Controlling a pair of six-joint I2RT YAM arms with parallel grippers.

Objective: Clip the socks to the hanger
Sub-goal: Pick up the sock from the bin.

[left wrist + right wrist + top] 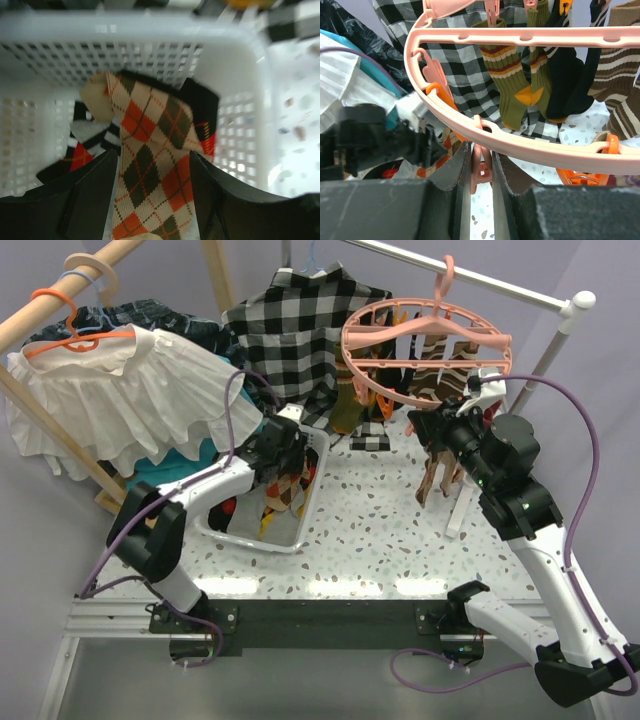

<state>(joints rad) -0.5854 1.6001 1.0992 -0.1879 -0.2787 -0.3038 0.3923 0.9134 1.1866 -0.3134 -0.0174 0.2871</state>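
The salmon-pink ring hanger [425, 340] hangs from the white rail at the back right, with several socks [440, 380] clipped under it. My right gripper [425, 425] is at its near rim and is shut on a pink clip peg [481, 165] under the ring [520, 145]. Olive striped socks [512, 85], a black sock [570, 75] and a brown striped sock [620, 75] hang behind. My left gripper [285, 455] is down in the white mesh basket [250, 540]. Its jaws are open and straddle a cream, orange and olive argyle sock [155, 165].
More socks, one black, red and grey [75, 155], lie in the basket [125, 55]. A black-and-white checked shirt [290, 330] hangs at the back. A white blouse on an orange coat hanger [110, 390] hangs on the left wooden rail. Orange clips [580, 175] dangle from the ring.
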